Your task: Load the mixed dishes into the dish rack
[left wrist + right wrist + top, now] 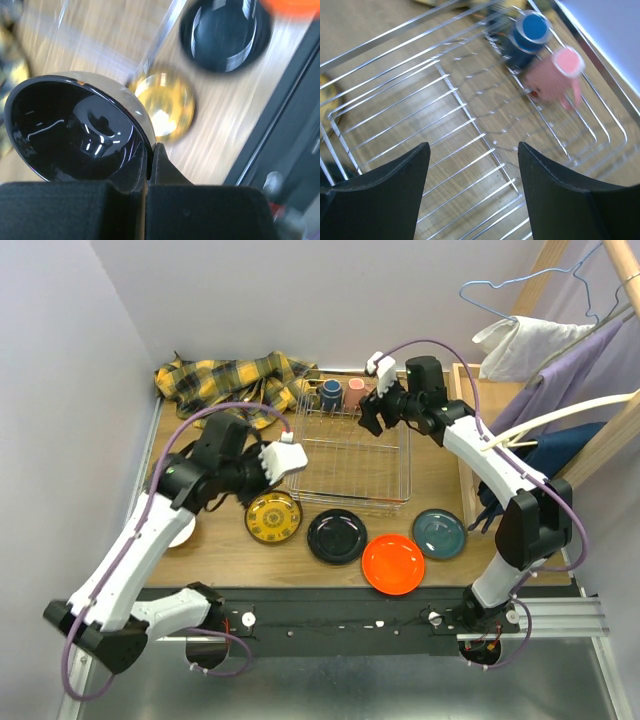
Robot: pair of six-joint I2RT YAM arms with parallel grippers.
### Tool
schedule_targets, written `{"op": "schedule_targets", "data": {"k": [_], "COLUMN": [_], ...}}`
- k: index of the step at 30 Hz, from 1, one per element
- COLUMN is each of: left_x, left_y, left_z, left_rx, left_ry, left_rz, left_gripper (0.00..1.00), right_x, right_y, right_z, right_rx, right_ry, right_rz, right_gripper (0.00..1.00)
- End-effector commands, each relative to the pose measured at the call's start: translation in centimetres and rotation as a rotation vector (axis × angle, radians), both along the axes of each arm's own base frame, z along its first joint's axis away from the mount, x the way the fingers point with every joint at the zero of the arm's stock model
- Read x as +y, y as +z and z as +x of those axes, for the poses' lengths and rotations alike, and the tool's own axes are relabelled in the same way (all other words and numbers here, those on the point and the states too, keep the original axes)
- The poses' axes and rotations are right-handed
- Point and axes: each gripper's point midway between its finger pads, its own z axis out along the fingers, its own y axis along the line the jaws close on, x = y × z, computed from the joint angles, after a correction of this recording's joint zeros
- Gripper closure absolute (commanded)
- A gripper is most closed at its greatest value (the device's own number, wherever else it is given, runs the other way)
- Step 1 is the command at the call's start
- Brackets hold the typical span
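Note:
My left gripper (149, 152) is shut on the rim of a glossy black bowl (70, 135) with a pale outside, held above the table. In the top view the left gripper (262, 478) hangs by the left front corner of the silver wire dish rack (350, 475), and the arm hides the bowl. My right gripper (372, 412) is open and empty over the rack's far part (470, 100). A blue cup (527, 32) and a pink cup (555, 75) lie in the rack. A yellow patterned plate (273, 517), black plate (336, 536), orange plate (393, 563) and teal plate (439, 532) lie in front of the rack.
A yellow plaid cloth (235, 380) lies at the back left. A white dish (182, 531) shows under the left arm. A wooden frame (470, 440) and hanging clothes (560, 360) stand at the right. The table's front edge runs just below the plates.

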Motion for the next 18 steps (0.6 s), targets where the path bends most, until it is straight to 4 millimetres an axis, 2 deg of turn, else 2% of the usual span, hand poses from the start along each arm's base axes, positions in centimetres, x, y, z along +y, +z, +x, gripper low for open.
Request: {"op": "schedule_targets", "data": {"k": [1,2,3,4,5,6,7,8,10,11,12,13,14,17,18], "left_x": [-9.0,-10.8,-11.7,-13.0,-14.1,-14.9,-16.3,-17.2,-18.4,-19.4,-19.7,-20.3,-20.8,-22.4,-22.9], "left_y": [3.2,5.7,6.2,5.4,7.4,7.5,6.3,7.6,6.9,8.2,8.3,7.5,7.8,6.9,6.7], "left_z": [5.0,6.8,7.3,7.4,8.6,8.9,9.1,9.7,10.4,10.8,11.1,12.0,12.6,14.1,14.3], "left_rx": [0.002,-0.075,-0.069,0.045,0.003,0.04,0.19,0.19,0.309,0.37,0.385,0.416,0.452,0.496,0.507], "left_ry": [0.016,0.01,0.009,0.044,0.036,0.037,0.067,0.037,0.074,0.05,0.044,0.06,0.08,0.094,0.1], "left_rz": [-0.446,-0.572,-0.634,-0.714,-0.811,-0.856,-0.914,-0.989,-1.071,-1.185,-1.232,-1.263,-1.287,-1.296,-1.296], "left_gripper": [1.0,1.0,1.0,1.0,1.0,1.0,1.0,1.0,1.0,1.0,1.0,1.0,1.0,1.0,1.0], "right_x": [-4.5,-6.5,-7.4,-7.9,-8.7,-8.9,-8.9,-8.9,-9.3,-9.2,-9.3,-9.4,-9.6,-10.2,-10.2], "right_y": [2.1,2.1,2.4,2.7,2.9,3.3,4.0,4.1,5.1,5.3,5.4,5.8,5.4,5.8,5.2], "right_z": [4.0,4.5,4.4,4.4,4.2,4.0,4.0,3.6,3.3,3.2,3.0,2.7,2.5,1.9,1.6], "right_rx": [-0.005,-0.015,-0.021,-0.022,-0.028,-0.032,-0.039,-0.032,-0.048,-0.056,-0.058,-0.067,-0.07,-0.099,-0.096], "right_ry": [-0.487,-0.625,-0.674,-0.709,-0.75,-0.757,-0.755,-0.748,-0.752,-0.736,-0.731,-0.728,-0.725,-0.716,-0.707], "right_rz": [0.069,0.062,0.064,0.065,0.051,0.052,0.058,0.048,0.056,0.052,0.047,0.05,0.036,0.018,-0.001], "right_gripper": [0.17,0.16,0.15,0.12,0.11,0.1,0.09,0.09,0.09,0.09,0.09,0.09,0.09,0.1,0.1]}}
